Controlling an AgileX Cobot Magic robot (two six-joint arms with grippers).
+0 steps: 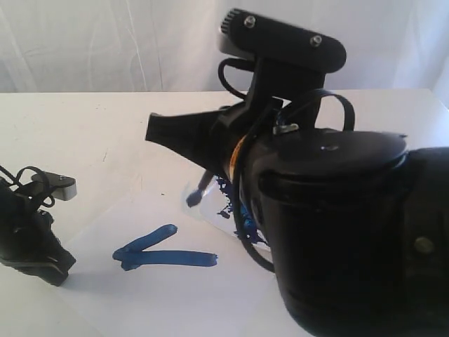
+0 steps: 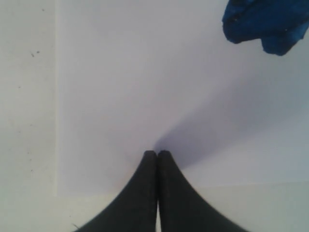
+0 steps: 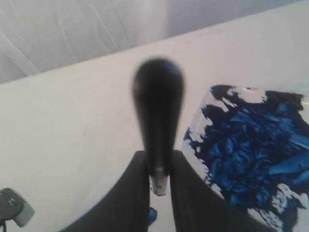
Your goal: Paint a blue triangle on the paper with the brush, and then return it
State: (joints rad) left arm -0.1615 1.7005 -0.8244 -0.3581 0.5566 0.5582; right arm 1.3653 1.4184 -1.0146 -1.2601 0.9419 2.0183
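Two sides of the blue triangle (image 1: 175, 258) are laid, so the third is best drawn lightly with the brush (image 3: 158, 106) clamped in the jaws of the right gripper (image 3: 158, 158).

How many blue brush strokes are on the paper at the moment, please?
2: a slanted stroke and a flat stroke just below it, joined at one end on the paper. The right arm covers part of the sheet, so another may be hidden.

Matt paper (image 2: 120, 72), and a glossy black-handled brush (image 3: 158, 106).
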